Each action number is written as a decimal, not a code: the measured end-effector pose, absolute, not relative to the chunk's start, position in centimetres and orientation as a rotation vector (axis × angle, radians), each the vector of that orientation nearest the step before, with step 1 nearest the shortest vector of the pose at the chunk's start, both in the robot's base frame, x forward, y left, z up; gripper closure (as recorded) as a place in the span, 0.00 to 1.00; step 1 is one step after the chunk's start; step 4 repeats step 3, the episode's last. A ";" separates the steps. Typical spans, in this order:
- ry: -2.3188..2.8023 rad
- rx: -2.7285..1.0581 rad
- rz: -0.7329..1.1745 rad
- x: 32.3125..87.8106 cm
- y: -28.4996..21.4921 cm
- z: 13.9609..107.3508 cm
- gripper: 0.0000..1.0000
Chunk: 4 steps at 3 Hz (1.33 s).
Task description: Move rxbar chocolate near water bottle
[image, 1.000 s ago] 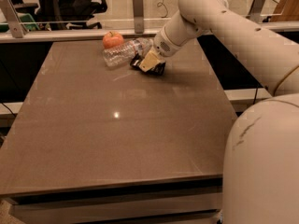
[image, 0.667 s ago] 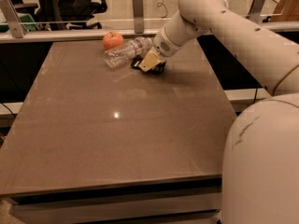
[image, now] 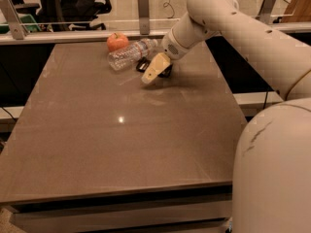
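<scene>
The water bottle (image: 129,55) lies on its side at the far end of the table, clear with a white cap pointing right. A small black shape, seemingly the rxbar chocolate (image: 142,64), sits just in front of the bottle's cap end, partly hidden by my gripper. My gripper (image: 154,72) is low over the table right next to that shape, a short way right of the bottle. Whether it still touches the bar cannot be seen.
An orange-red apple (image: 117,41) stands just behind the bottle at the table's far edge. A rail with metal posts (image: 142,4) runs behind the brown table (image: 121,144). My arm reaches in from the right, and my white base fills the lower right.
The gripper has tipped and shifted slightly right and toward me, and a black shape still shows between it and the bottle. The bottle and the apple have not moved.
</scene>
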<state>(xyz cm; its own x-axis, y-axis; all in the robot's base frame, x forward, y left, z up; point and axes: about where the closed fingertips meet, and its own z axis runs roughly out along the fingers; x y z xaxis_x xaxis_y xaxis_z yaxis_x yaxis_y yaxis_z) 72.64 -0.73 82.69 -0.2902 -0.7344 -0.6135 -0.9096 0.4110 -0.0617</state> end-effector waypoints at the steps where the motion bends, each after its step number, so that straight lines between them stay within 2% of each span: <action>1: 2.093 -1.365 0.428 71.2 -2.6 83.7 0.00; 3: 2.110 -1.232 0.472 66.0 -13.1 85.6 0.00; 4: 2.110 -1.232 0.472 66.0 -13.1 85.6 0.00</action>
